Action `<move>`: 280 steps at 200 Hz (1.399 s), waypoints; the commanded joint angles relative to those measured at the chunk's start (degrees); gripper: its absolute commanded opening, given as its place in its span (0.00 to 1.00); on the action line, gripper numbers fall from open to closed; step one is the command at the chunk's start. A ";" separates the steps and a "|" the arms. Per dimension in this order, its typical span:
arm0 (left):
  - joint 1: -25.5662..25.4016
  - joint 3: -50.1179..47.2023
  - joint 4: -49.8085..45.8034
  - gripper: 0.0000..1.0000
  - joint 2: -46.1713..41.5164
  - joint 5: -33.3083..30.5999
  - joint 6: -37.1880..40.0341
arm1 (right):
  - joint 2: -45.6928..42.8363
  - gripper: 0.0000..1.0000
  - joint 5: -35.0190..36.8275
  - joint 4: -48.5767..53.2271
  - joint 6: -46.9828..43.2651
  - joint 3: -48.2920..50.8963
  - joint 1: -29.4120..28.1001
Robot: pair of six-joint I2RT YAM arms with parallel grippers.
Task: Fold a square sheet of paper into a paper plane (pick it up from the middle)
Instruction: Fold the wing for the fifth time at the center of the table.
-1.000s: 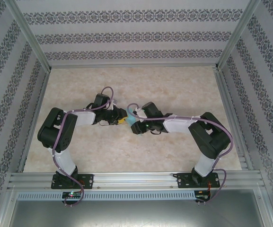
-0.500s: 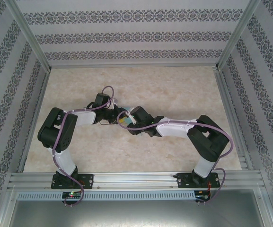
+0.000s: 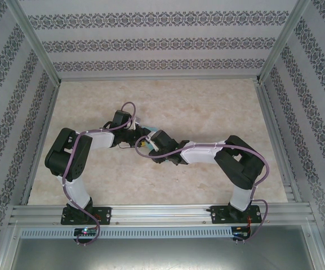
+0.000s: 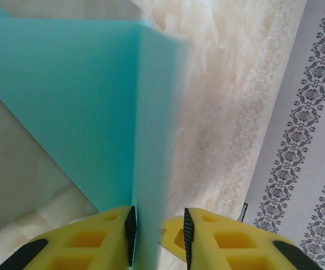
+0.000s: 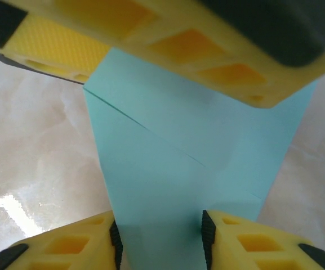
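Right wrist view: paper (image 5: 179, 169) diagonally creased

Item count: two arms, left arm (image 3: 75, 151) and right arm (image 3: 207, 152); two claws, left claw (image 4: 157, 228) and right claw (image 5: 159, 239); one turquoise paper sheet (image 5: 168, 169); one bench (image 3: 207, 107).

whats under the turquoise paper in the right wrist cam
Marble tabletop shows on both sides of the folded turquoise paper. The stretch directly beneath it is covered by the paper itself, and the left claw's fingers hide its far end.
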State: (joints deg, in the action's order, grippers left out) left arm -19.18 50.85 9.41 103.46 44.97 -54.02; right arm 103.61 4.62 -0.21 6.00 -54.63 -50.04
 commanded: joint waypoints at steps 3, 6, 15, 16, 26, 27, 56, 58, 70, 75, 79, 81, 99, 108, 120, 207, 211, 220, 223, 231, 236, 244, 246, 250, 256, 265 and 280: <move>-0.73 1.27 -1.34 0.32 -0.52 -0.31 0.04 | 1.23 0.34 0.85 -1.05 0.75 -0.18 -0.06; -0.69 1.24 -1.47 0.32 -0.66 -0.47 0.05 | 1.16 0.33 0.62 -1.18 0.80 -0.10 0.02; -0.62 1.12 -2.02 0.32 -1.08 -1.08 0.06 | 0.95 0.30 0.28 -1.65 1.16 0.30 0.19; -0.61 1.11 -2.07 0.32 -1.12 -1.18 0.06 | 0.95 0.30 0.28 -1.65 1.16 0.30 0.19; -0.59 1.14 -2.77 0.32 -1.58 -1.96 0.05 | 0.59 0.28 -0.21 -2.35 1.31 0.88 0.46; -0.55 1.16 -2.84 0.32 -1.63 -2.02 0.05 | 0.52 0.28 -0.30 -2.39 1.34 0.90 0.46; -0.02 0.73 -4.22 0.32 -2.80 -3.72 0.07 | -1.32 0.23 -1.53 -4.29 2.15 2.68 1.36; 0.05 0.65 -4.22 0.32 -2.88 -3.79 0.06 | -1.46 0.23 -1.67 -4.45 2.19 2.86 1.44; 0.51 0.10 -4.29 0.32 -3.55 -4.47 -0.20 | -2.16 0.19 -2.91 -5.33 2.59 3.46 2.02; 0.65 -0.16 -4.42 0.32 -3.90 -4.86 -0.29 | -2.35 0.17 -3.46 -5.62 2.97 3.68 2.29; 0.80 -0.42 -4.60 0.32 -4.20 -5.31 -0.23 | -2.51 0.16 -4.01 -5.87 3.29 3.87 2.62; 0.87 -0.49 -4.65 0.32 -4.40 -5.44 -0.21 | -2.58 0.15 -4.45 -6.01 3.46 3.95 2.83; 1.53 -1.62 -4.88 0.34 -6.02 -7.19 -0.55 | -2.79 0.13 -8.40 -7.17 5.18 4.58 4.25; 1.83 -2.19 -4.93 0.35 -6.93 -7.98 -0.65 | -2.73 0.12 -10.98 -7.67 5.99 4.61 4.82; 1.97 -2.91 -4.84 0.37 -7.98 -9.02 -0.64 | -2.63 0.11 -13.75 -8.75 7.41 4.90 5.56; 0.86 -6.67 4.72 0.37 -9.07 -4.43 -0.17 | 1.47 0.08 -37.85 -22.32 21.84 7.52 12.99; 0.71 -6.74 5.11 0.36 -8.96 -4.29 -0.12 | 1.73 0.08 -38.61 -23.03 22.45 7.72 13.21; 0.55 -7.02 6.40 0.35 -8.82 -3.86 -0.29 | 2.19 0.08 -39.85 -24.04 23.49 7.97 13.60; 0.50 -7.15 6.78 0.35 -8.76 -3.71 -0.34 | 2.42 0.08 -40.25 -24.26 23.77 8.01 13.71; 0.44 -7.17 7.77 0.34 -8.49 -3.24 -0.62 | 2.83 0.08 -40.86 -24.47 24.28 8.08 14.02; 0.46 -7.19 8.10 0.33 -8.25 -3.03 -0.72 | 3.14 0.08 -41.07 -24.61 24.53 8.15 14.06; 0.26 -7.00 8.50 0.33 -7.79 -2.70 -0.82 | 3.60 0.08 -41.52 -24.81 24.87 8.23 14.30; 0.26 -6.95 8.60 0.32 -7.60 -2.61 -0.82 | 3.68 0.08 -41.69 -24.83 24.92 8.25 14.34; 0.12 -6.85 8.73 0.32 -7.35 -2.54 -0.84 | 4.00 0.08 -41.99 -24.88 25.06 8.31 14.48; 0.03 -6.69 8.91 0.31 -6.85 -2.23 -0.89 | 4.45 0.08 -42.42 -25.01 25.41 8.20 14.68; -0.06 -6.31 9.20 0.31 -5.98 -1.80 -0.91 | 5.01 0.08 -43.19 -25.55 26.00 8.18 14.94; -0.37 -5.83 10.30 0.29 -4.50 -0.88 -1.13 | 5.68 0.08 -43.99 -26.16 26.82 8.23 15.24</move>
State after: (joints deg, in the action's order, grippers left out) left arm -18.61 44.47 15.68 96.49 41.69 -54.50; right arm 107.98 -35.16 -23.27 30.35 -47.18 -35.68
